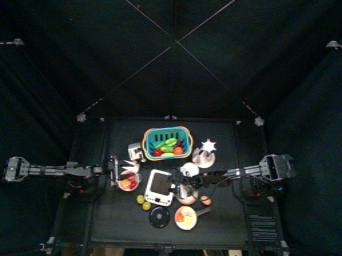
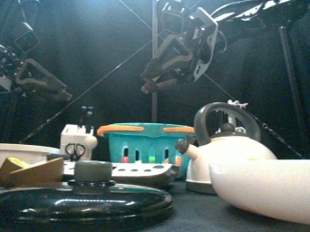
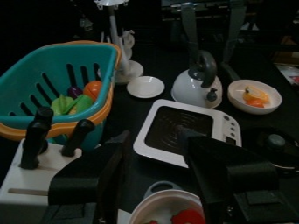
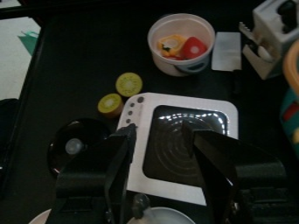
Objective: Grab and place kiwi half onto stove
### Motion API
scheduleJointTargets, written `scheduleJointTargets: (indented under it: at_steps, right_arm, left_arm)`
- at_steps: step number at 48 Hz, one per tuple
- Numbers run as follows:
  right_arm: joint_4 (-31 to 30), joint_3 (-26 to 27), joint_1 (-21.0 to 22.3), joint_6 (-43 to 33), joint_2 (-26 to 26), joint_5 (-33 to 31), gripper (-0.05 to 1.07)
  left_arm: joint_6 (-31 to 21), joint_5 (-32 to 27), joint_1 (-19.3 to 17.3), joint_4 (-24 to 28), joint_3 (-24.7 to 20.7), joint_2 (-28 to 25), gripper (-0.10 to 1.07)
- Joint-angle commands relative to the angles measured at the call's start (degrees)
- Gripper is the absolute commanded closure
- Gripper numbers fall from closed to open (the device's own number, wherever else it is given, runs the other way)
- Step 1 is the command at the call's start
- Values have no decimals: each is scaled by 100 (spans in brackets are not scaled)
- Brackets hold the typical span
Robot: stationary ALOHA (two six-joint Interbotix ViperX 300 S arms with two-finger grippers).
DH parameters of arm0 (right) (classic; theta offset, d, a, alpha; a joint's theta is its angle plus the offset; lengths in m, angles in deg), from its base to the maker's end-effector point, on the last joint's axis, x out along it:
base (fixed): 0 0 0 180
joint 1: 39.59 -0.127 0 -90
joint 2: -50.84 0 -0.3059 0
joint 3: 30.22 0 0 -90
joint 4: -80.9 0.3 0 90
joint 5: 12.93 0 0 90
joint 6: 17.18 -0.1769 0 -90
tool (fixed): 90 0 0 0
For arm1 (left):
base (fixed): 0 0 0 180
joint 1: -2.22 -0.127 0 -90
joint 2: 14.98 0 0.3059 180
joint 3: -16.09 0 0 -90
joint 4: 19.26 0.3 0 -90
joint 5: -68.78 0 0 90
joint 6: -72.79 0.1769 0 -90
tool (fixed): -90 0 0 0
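Two kiwi halves (image 4: pixel 110 104) lie cut side up on the black table beside the stove's short edge; in the top view they show as kiwi halves (image 1: pixel 143 201) left of the stove (image 1: pixel 160 187). The stove (image 4: pixel 181 144) is a flat white block with a black centre panel. My right gripper (image 4: pixel 170 140) hangs open above the stove with nothing between its jaws, a short way from the kiwi. My left gripper (image 3: pixel 152 162) stands open and empty near the table's left side, facing the stove (image 3: pixel 187 131).
A green basket (image 1: pixel 164 145) of toy vegetables stands at the back. A white kettle (image 3: pixel 197 83), a small white plate (image 3: pixel 146 86) and a bowl (image 3: pixel 254 96) sit beyond the stove. A cup of fruit (image 4: pixel 181 44) and a black lid (image 4: pixel 76 144) lie near the kiwi.
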Motion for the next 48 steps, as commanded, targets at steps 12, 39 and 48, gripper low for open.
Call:
scheduleJointTargets:
  at_steps: [12, 39, 48]
  right_arm:
    - [141, 1450, -606, -18, -1222, -176, 20]
    - [800, 3173, -817, 26, -2540, -2118, 8]
    - [932, 3076, -835, 26, -2558, -2101, 2]
  left_arm:
    - [-18, -308, 88, 589, -299, 158, 14]
    - [0, -1749, 255, 431, -352, 413, 14]
    - [18, -1749, 255, 422, -290, 422, 14]
